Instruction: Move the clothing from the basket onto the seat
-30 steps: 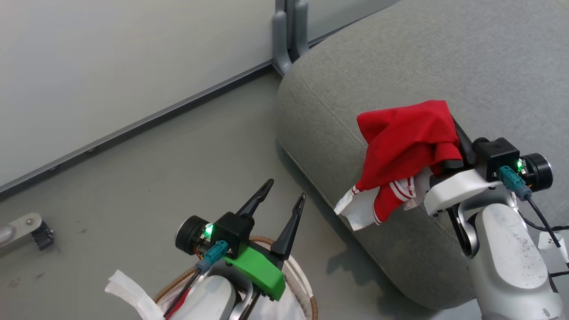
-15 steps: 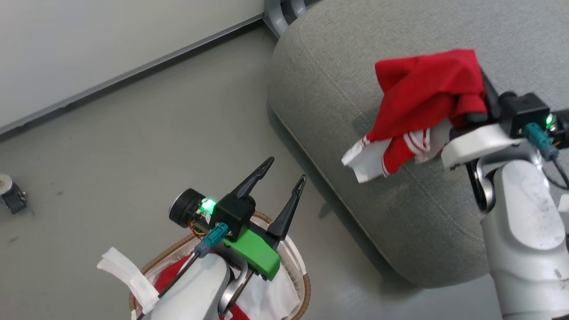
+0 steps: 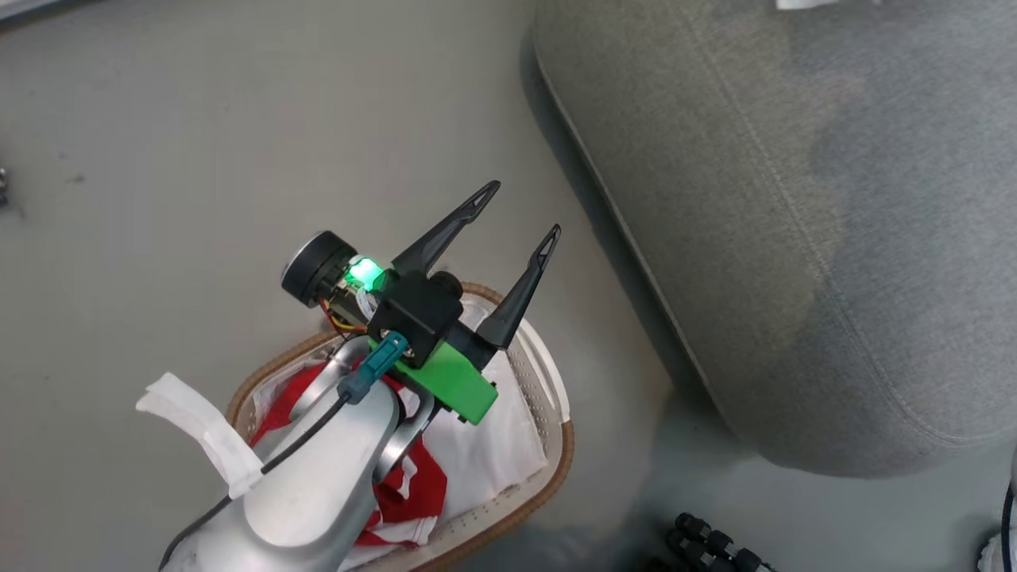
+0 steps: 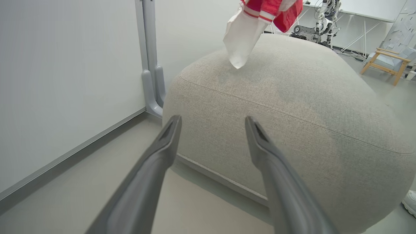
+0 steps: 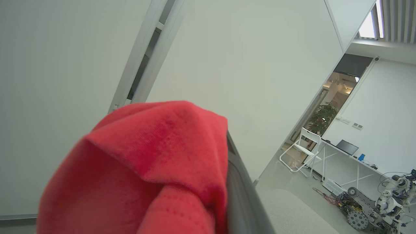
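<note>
Your right gripper (image 5: 195, 136) is clamping limp, light clothing (image 5: 146, 162) by a bunched fold over the seat (image 4: 292, 97); left gripper (image 3: 523, 208) is gaping apart.

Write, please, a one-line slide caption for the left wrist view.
Open left claw faces the grey seat; a red garment with white trim hangs over it.

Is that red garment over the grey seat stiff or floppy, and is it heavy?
Probably floppy: the red garment bunches in soft folds, and its white end dangles limply above the seat. Likely light, being thin cloth.
</note>
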Robot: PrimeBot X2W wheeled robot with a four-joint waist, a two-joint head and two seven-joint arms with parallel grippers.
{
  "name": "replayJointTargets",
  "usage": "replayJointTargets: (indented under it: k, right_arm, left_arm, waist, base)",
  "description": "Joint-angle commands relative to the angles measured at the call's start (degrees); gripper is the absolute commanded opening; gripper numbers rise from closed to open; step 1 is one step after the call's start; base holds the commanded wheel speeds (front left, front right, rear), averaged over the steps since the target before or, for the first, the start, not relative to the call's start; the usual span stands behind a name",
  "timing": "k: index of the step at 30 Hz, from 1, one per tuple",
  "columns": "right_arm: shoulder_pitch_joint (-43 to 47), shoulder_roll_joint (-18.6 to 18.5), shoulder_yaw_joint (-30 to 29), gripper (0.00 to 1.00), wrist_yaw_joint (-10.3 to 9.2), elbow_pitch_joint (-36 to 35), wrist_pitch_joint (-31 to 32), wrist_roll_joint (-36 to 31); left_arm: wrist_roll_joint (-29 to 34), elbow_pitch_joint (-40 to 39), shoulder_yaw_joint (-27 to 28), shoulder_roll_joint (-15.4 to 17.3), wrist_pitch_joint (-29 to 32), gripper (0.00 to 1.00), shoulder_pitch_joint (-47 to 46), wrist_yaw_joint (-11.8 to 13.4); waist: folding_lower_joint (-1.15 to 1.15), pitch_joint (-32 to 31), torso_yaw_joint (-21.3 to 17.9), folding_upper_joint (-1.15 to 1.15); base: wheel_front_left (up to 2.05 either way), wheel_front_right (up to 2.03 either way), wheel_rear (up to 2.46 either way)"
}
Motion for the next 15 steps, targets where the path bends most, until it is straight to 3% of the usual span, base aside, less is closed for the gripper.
replayJointTargets:
  k: [1,8,15]
  right_arm:
    - [-1.72,-0.77,-1.23,0.00,-0.08,1.13,-0.28,-0.48]
    - [-5.80,-2.97,-7.18,0.00,-0.08,6.67,-0.29,-2.71]
    - [-4.59,-1.23,-8.43,0.00,-0.08,12.71,-0.28,-5.46]
  left_arm:
    - [0.30,-0.63,0.09,0.85,0.42,1.00,-1.62,0.09]
    - [0.92,-4.41,0.52,2.29,2.83,1.00,-3.47,1.00]
    - [0.94,-7.00,0.65,3.54,4.40,1.00,-2.77,2.04]
  waist:
    - [-0.01,7.62,4.87,0.00]
    - [-0.01,13.54,5.64,0.00]
    - [-0.01,16.47,4.68,0.00]
  base:
    - [0.00,0.00,0.00]
    - [0.00,0.00,0.00]
    - [0.00,0.00,0.00]
